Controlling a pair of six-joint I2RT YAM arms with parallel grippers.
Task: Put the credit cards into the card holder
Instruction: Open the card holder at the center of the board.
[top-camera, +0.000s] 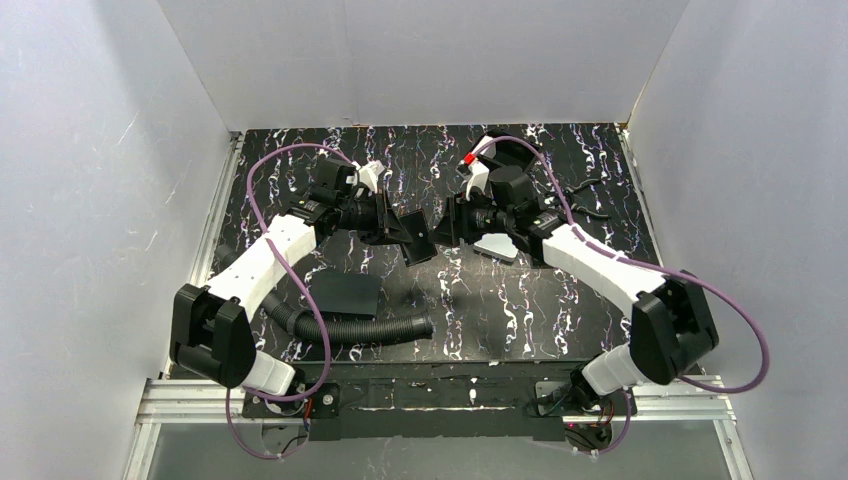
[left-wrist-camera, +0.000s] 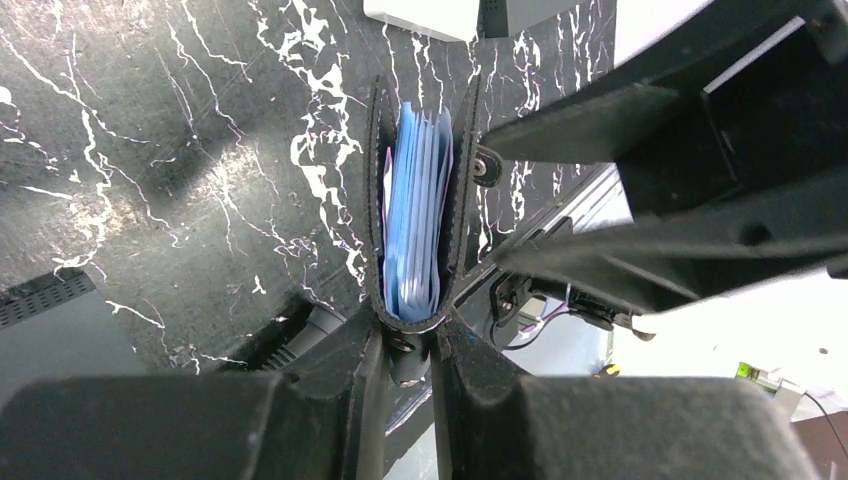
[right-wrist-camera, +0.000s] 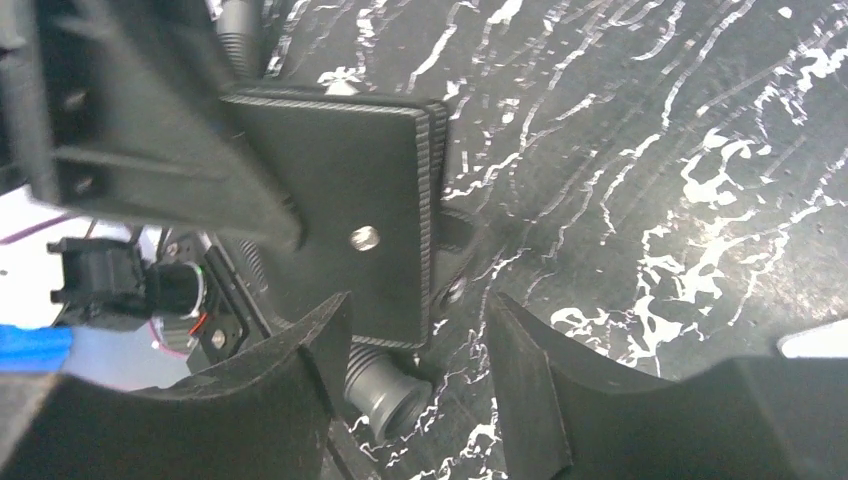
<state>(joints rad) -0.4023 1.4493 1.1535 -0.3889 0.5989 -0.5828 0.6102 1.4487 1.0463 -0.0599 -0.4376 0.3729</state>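
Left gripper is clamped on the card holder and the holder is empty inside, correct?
Not empty. The left gripper is clamped on the card holder, but blue credit cards sit inside it, as the left wrist view shows.

top external: mounted high behind the arm bases, looking down and forward, far enough to take in the whole table (top-camera: 520, 320) and both arms. left wrist: tight shot out along the left gripper (left-wrist-camera: 407, 335), seeing the card holder (left-wrist-camera: 462, 200) edge-on. right wrist: just as close, out past the right gripper (right-wrist-camera: 418, 305), on the holder's flat side. all three overlap on the holder, mid-table.
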